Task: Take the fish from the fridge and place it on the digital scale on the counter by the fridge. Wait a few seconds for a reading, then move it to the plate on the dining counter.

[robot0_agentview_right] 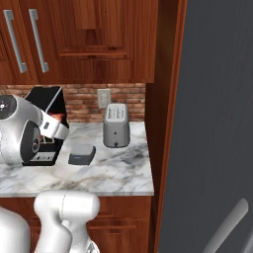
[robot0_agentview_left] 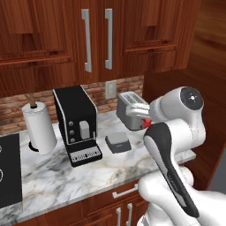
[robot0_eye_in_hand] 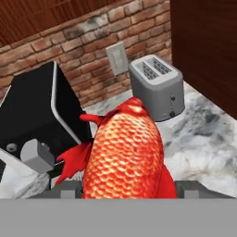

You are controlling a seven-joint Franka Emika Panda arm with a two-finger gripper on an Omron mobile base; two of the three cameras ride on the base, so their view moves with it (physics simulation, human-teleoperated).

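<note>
End effector (robot0_eye_in_hand: 127, 187): clenched on the fish, its dark finger tips pressing the body from both sides in the hand view; in the left base view it hangs above the worktop, just in front of the toaster.
Fish (robot0_eye_in_hand: 126, 155): bright red-orange and scaled, held upright between the finger tips with fins spread to one side; a small red speck of it (robot0_agentview_left: 147, 123) shows beside the white wrist, up off the marble and apart from the scale.
Digital scale (robot0_agentview_left: 117, 142): low dark grey block lying flat on the worktop, between the coffee machine and the toaster, nearer the front edge than either; nothing rests on it.
Coffee machine (robot0_agentview_left: 76, 123): tall and black, standing toward the back edge, left of the scale.
Toaster (robot0_agentview_right: 116, 125): silver, two slots, near the back right corner of the worktop by the brick wall.
Paper towel roll (robot0_agentview_left: 39, 127): upright, left of the coffee machine.
Fridge (robot0_agentview_right: 217, 123): grey door closed, just past the worktop's right edge.
Worktop (robot0_agentview_left: 66, 174): white-grey veined marble.
</note>
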